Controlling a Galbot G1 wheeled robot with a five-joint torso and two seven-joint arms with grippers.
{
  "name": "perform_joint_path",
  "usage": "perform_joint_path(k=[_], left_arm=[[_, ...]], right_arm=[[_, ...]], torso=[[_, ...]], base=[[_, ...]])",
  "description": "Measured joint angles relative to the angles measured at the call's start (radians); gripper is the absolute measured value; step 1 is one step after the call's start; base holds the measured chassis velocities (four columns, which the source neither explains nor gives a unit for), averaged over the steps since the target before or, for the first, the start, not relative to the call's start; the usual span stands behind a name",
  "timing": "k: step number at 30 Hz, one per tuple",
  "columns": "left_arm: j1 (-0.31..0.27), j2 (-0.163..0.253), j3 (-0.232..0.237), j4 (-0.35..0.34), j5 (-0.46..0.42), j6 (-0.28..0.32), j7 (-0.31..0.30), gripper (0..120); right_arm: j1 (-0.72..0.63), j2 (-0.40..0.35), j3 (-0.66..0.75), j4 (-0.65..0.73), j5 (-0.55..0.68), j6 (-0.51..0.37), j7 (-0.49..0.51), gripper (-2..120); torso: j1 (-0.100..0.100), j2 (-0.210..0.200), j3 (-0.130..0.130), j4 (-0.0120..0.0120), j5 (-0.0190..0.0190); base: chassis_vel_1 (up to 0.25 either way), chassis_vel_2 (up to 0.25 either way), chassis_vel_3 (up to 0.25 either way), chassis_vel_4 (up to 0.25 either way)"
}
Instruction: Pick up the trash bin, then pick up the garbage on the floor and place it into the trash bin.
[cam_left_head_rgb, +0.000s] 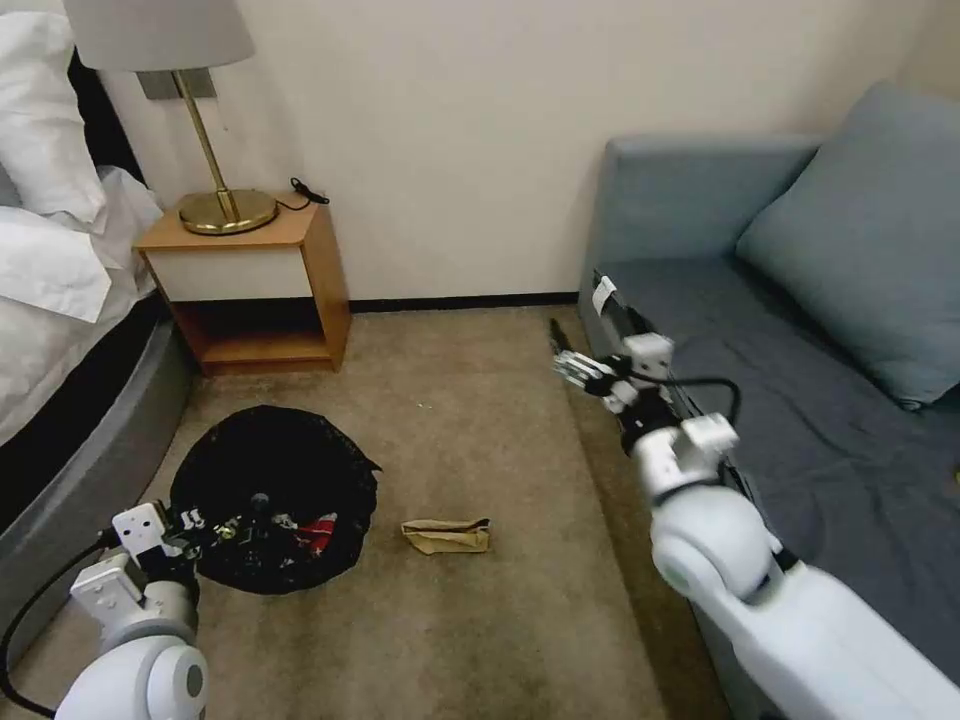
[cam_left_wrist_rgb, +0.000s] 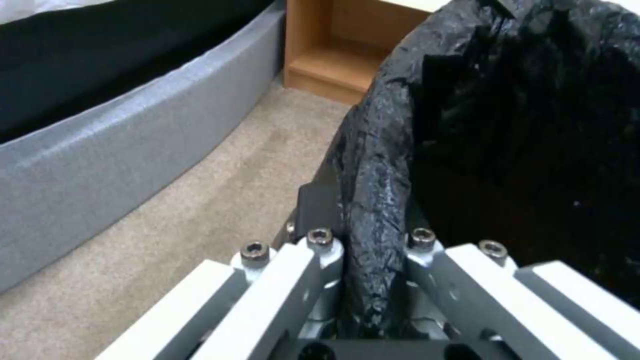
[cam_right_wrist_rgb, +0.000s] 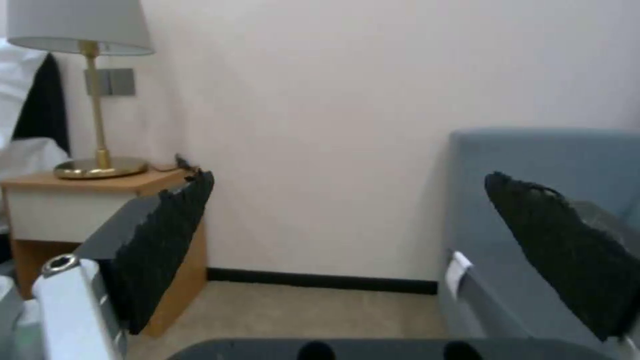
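At the far left stands the bed (cam_left_head_rgb: 70, 400), its grey base curving along the carpet (cam_left_head_rgb: 480, 620). Beside it the left gripper (cam_left_head_rgb: 205, 528) reaches forward and low from the bottom left corner, wrist level, jaws clamped on the near rim of the bin (cam_left_head_rgb: 270, 470); in the left wrist view the crinkled black bag (cam_left_wrist_rgb: 380, 200) is pinched between the two fingers (cam_left_wrist_rgb: 313, 240). Red-and-white litter (cam_left_head_rgb: 318, 532) lies inside the bin. Behind the bin a nightstand (cam_left_head_rgb: 250, 290) carries a brass lamp (cam_left_head_rgb: 215, 205). Just right of the bin a crumpled brown paper bag (cam_left_head_rgb: 446, 535) lies flat on the carpet, apart from both grippers. Further right, the right arm stretches up and forward along the sofa (cam_left_head_rgb: 800, 400) edge, its gripper (cam_left_head_rgb: 562, 362) held high in the air, jaws wide apart and holding nothing.
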Motion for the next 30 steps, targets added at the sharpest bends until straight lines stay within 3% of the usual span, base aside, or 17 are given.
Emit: perform_joint_path(k=[14, 30], left_arm=[[0.0, -0.009, 0.016, -0.007, 0.014, 0.0, 0.001, 4], [-0.004, -0.013, 0.01, -0.007, 0.012, -0.001, 0.003, 4]], right_arm=[[-0.171, 0.098, -0.031, 0.01, -0.172, 0.115, -0.104, 100], [-0.161, 0.1, -0.053, -0.015, -0.172, 0.135, -0.134, 100]], torso=[[0.0, 0.0, 0.0, 0.0002, -0.0001], [0.0, 0.0, 0.0, 0.0002, -0.0001]], base=[[0.0, 0.0, 0.0, 0.0], [0.0, 0.0, 0.0, 0.0]])
